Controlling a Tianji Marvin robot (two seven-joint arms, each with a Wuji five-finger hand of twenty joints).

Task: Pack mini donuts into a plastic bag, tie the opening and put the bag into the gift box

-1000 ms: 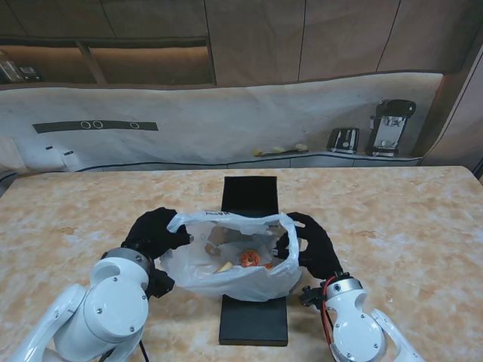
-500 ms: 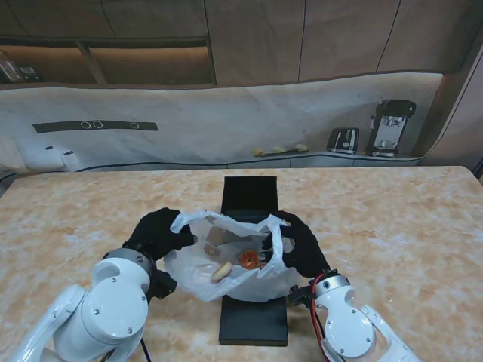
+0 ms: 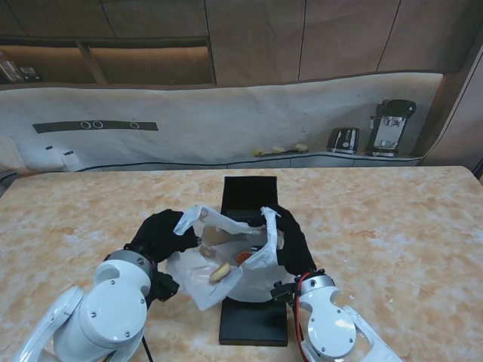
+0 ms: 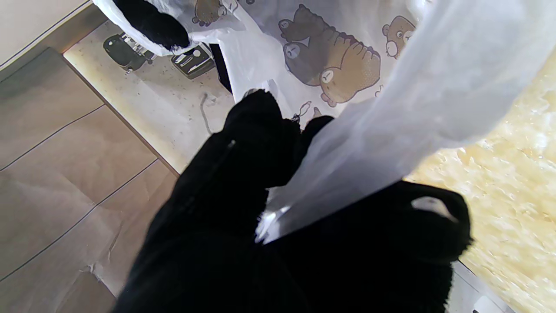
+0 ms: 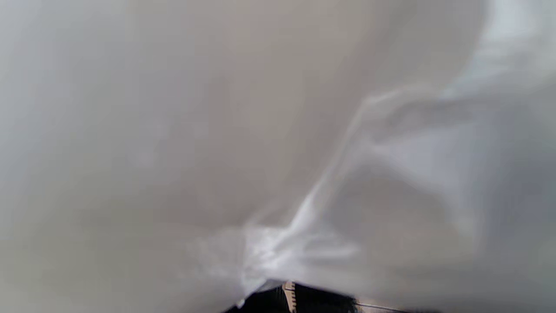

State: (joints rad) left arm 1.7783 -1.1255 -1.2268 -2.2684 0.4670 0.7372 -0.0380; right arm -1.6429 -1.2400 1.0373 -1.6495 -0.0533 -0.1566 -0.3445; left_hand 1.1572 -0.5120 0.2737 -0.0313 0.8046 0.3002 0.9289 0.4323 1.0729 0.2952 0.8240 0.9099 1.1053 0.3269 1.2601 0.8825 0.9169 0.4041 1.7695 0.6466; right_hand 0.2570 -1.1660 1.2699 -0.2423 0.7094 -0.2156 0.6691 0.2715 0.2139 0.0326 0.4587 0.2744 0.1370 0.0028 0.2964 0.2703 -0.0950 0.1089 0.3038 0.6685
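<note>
The plastic bag (image 3: 230, 260) sits at the centre of the marble table (image 3: 392, 219), on the black gift box (image 3: 253, 226) whose long axis runs twelve to six; its mouth faces up, and the two rim flaps rise at roughly ten and two o'clock of the bag. The left hand (image 3: 162, 235) is clenched on the ten o'clock flap — the left wrist view shows film pinched between black-gloved fingers (image 4: 260, 130); the right hand (image 3: 290, 243) grasps the two o'clock flap, its own camera smothered by blurred film. Both hands lie equally near, so the tie turns on bringing the flaps together across the nine-to-three line. The film is thin, translucent, crinkled, printed with cartoon bears; the mini donuts (image 3: 230, 265) inside look small, rounded, tan and orange — soft, I judge.
</note>
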